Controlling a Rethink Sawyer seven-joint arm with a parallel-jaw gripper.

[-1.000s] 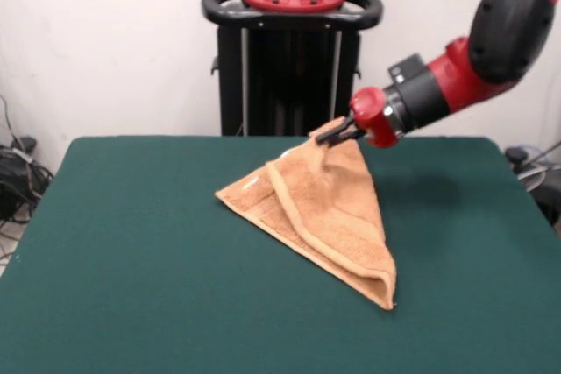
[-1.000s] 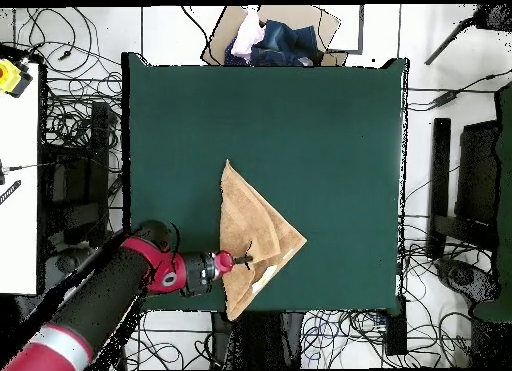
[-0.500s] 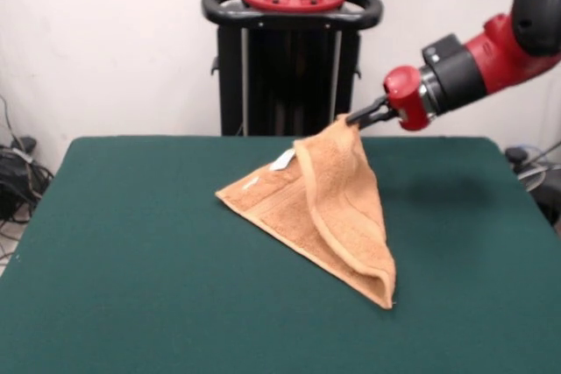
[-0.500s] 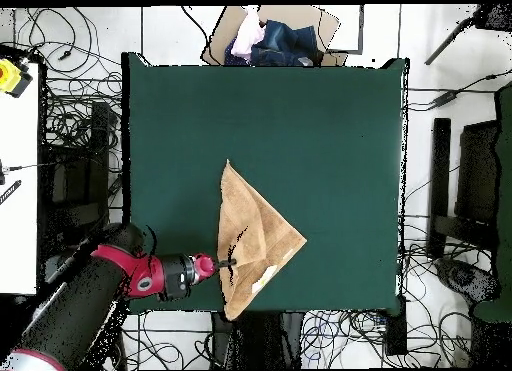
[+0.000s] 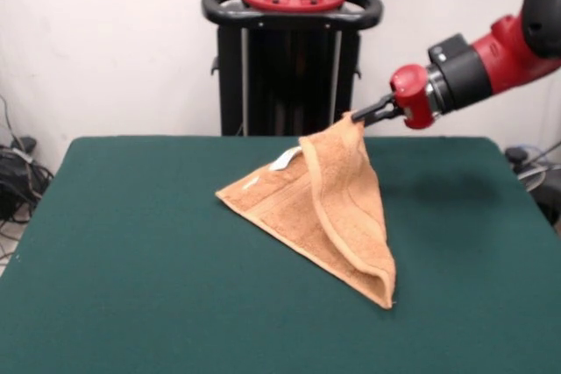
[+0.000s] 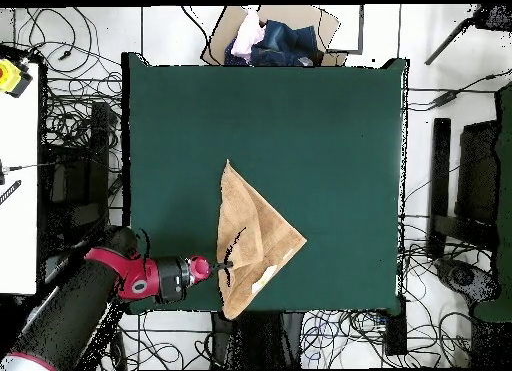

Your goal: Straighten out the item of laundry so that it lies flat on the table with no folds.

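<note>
The towel [image 5: 329,208] lay folded into a rough triangle a little right of centre in the front view, one point at centre left, one at lower right, and the third raised off the table [image 5: 131,260] at upper right, where the gripper [image 5: 358,116] was pinched shut on it. Over the previous second that raised corner had travelled up and to the right in the front view, carried by the gripper. The upper layer had peeled back with it, and a small white tag [image 5: 282,160] had come into sight on the layer underneath, just left of the lifted fold. The two lower points had stayed where they were. I judged this to mean the fold was beginning to open, though most of the cloth was still doubled and the task was far from done.

In the overhead view the towel [image 6: 255,242] sat in the lower middle of the frame, close to the table's bottom edge, with the gripper [image 6: 220,265] at its left border and the red arm [image 6: 110,282] reaching in from the lower left. In both views the cloth spread away from the gripper, hanging from it in the front view down toward the lower right point.
</note>
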